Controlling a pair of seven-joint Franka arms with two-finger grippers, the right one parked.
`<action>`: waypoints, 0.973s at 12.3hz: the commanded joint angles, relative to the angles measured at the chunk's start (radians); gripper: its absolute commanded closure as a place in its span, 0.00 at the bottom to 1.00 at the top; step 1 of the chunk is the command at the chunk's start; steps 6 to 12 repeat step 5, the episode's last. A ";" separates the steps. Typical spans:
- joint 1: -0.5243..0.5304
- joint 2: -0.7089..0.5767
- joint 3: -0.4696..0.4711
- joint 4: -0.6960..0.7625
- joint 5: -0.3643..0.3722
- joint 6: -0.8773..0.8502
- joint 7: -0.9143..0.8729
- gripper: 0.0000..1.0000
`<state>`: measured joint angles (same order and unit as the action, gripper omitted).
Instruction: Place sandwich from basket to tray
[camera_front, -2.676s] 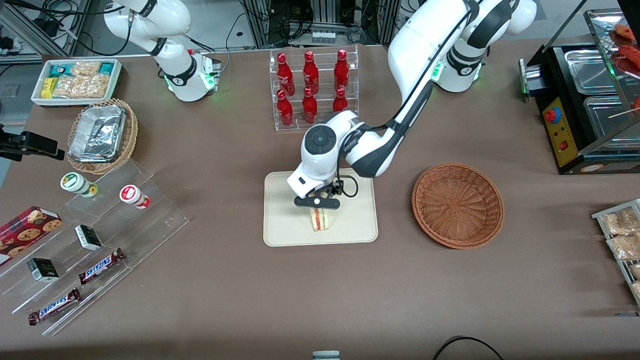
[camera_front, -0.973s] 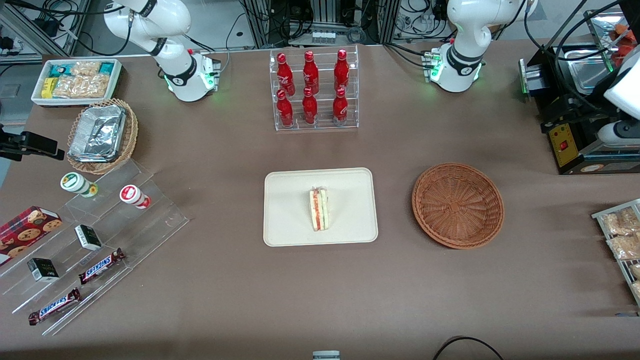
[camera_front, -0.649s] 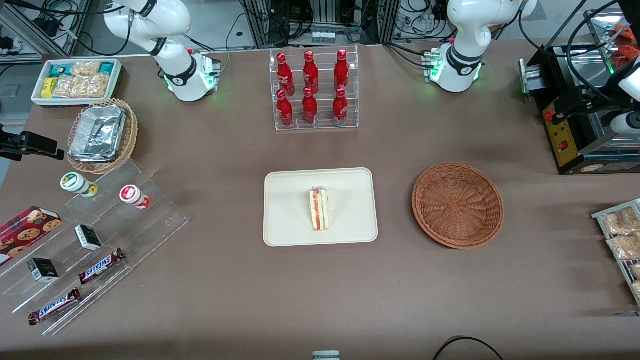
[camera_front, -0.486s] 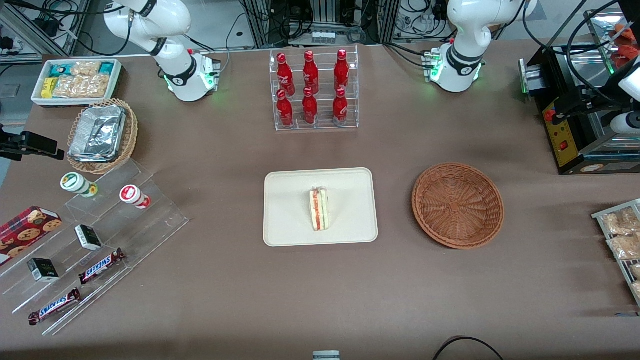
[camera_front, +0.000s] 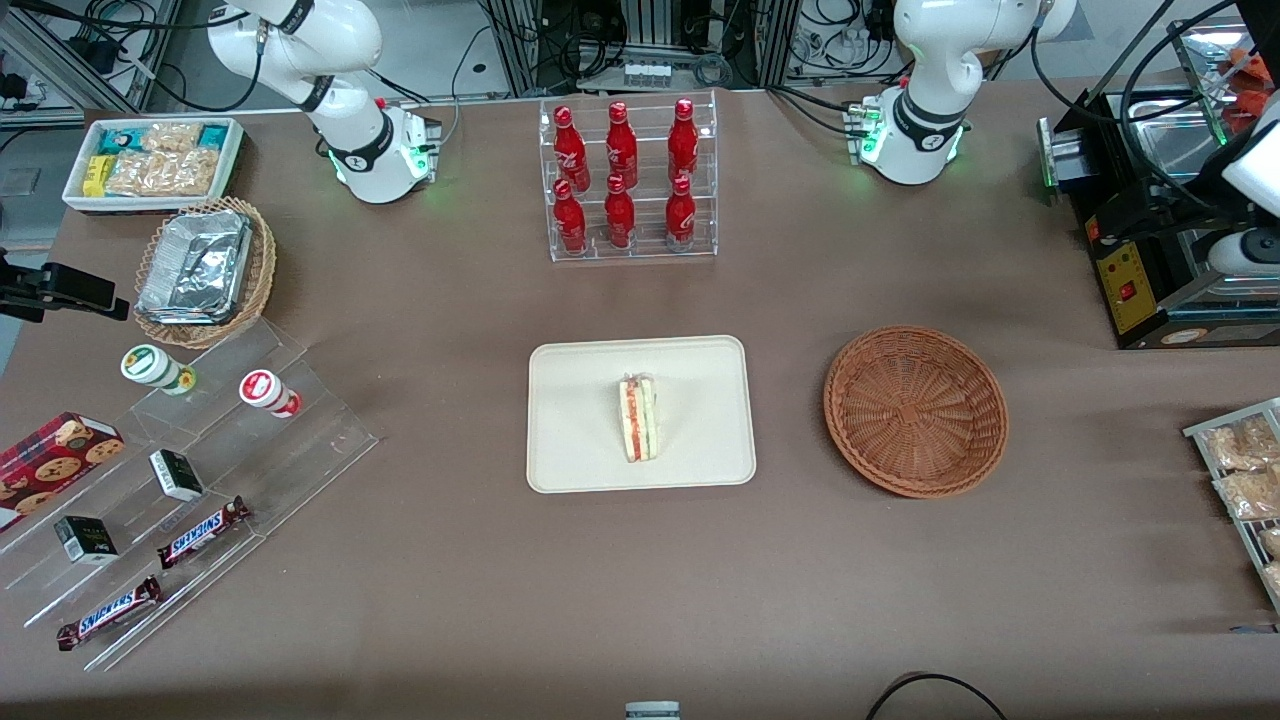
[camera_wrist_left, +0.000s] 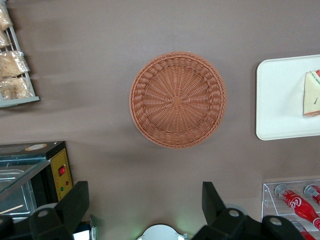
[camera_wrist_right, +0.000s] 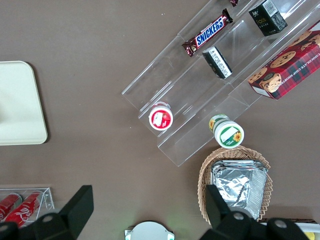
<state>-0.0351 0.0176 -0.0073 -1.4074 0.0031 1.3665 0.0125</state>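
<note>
Jaws: gripper spread wide, holding nothing, high over the surface above the basket.
Sandwich: lies on its side mid-tray, filling edge showing; judged delivered.
Tray: centre of surface, carrying the sandwich.
Basket: near the tray, toward the working arm's end; nothing in it.
Chocolate bars: "SNICKERS", on clear tiered stand.
Bottles: red, script illegible.

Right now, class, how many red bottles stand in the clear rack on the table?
6: three on the upper step and three on the lower step, nearer the camera. None seems hidden. The pincer hangs open above the table beside the basket.
</note>
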 joint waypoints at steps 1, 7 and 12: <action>-0.022 0.002 0.041 0.025 -0.011 -0.014 -0.014 0.00; -0.006 0.007 0.017 0.025 0.006 -0.012 -0.026 0.00; -0.006 0.007 0.017 0.025 0.006 -0.012 -0.026 0.00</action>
